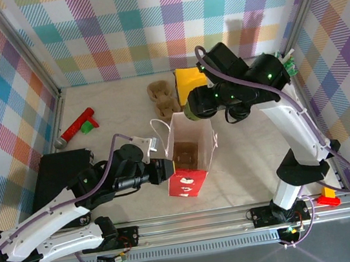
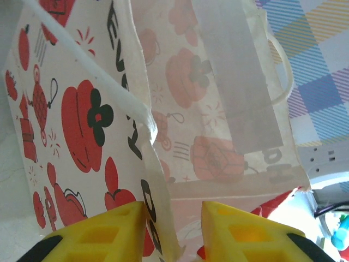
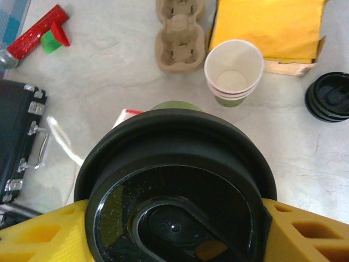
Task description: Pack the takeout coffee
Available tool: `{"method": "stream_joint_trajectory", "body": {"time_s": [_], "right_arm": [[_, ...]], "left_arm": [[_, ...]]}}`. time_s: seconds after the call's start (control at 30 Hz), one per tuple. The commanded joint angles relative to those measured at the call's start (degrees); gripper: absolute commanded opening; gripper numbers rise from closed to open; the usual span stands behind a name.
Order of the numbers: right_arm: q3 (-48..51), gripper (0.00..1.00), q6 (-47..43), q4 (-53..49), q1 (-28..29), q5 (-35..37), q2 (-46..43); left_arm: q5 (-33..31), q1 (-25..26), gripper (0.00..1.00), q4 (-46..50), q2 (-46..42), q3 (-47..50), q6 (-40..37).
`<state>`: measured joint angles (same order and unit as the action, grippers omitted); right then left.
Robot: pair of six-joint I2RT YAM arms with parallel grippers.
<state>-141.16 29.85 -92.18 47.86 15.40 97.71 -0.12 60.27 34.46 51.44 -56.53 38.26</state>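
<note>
While the right jaws grip the takeout coffee (image 3: pixel 174 180) by its black lid, closed on it from both sides, the cup hangs upright above the far rim of an open paper bag (image 1: pixel 188 184) standing mid-bench (image 1: pixel 244 160). The left jaws sit part-open astride the bag's left wall, a gap showing, not pinching it. The step in hand, as I judge it, is lowering the cup into the bag. To do it well, centre the cup over the mouth, clear of the handles (image 1: pixel 157 133), steady the wall, descend straight and level, and release only once the base rests on the bag's floor
</note>
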Motion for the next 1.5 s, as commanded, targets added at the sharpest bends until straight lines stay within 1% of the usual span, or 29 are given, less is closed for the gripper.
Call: {"method": "stream_joint_trajectory", "body": {"time_s": [0.0,0.17,0.23,0.37,0.53,0.7,0.8,0.9,1.0,1.17,1.33,1.47], "right_arm": [[-1.4,0.62,1.6,-10.1,2.4,-1.3,0.9],[1.3,0.62,2.8,-10.0,4.8,-1.2,1.0],[2.7,0.62,3.3,-10.0,5.1,-0.9,0.8],[5.4,0.62,3.9,-10.0,5.4,-0.7,0.8],[7.8,0.62,4.3,-9.5,5.6,-0.9,0.8],[10.9,0.61,4.1,-6.8,6.2,-3.4,1.0],[11.7,0.61,3.9,-6.2,6.9,-3.9,1.6],[12.6,0.61,4.0,-5.5,7.3,-4.6,2.1],[12.9,0.61,4.0,-5.4,7.8,-5.0,2.8],[12.9,0.61,4.3,-5.4,8.3,-5.0,3.7],[13.0,0.61,4.2,-5.3,8.4,-5.0,4.3],[13.1,0.61,4.2,-5.3,8.5,-4.9,4.3]], "left_arm": [[-2.1,0.5,0.32,-3.1,-0.2,1.2,1.7],[-2.7,0.7,0.32,-8.0,0.5,2.4,3.7],[-3.5,0.7,0.36,-8.0,1.0,1.6,3.8],[-6.5,0.7,0.46,-3.6,1.0,-1.5,3.4],[-9.4,0.7,0.55,4.7,-1.8,-4.3,1.7],[-6.1,0.7,0.61,10.4,-5.5,-4.2,-1.0],[-3.8,0.8,0.59,11.6,-8.2,-2.5,-2.4],[-1.3,0.8,0.51,11.6,-10.5,0.6,-4.7],[-2.0,0.8,0.44,12.5,-11.3,4.0,-6.5],[2.0,0.9,0.38,5.5,-11.1,12.4,-7.4],[2.7,1.6,0.37,-1.5,-10.4,18.8,-7.7],[4.2,1.9,0.36,-11.0,-9.8,24.0,-9.1]]}}
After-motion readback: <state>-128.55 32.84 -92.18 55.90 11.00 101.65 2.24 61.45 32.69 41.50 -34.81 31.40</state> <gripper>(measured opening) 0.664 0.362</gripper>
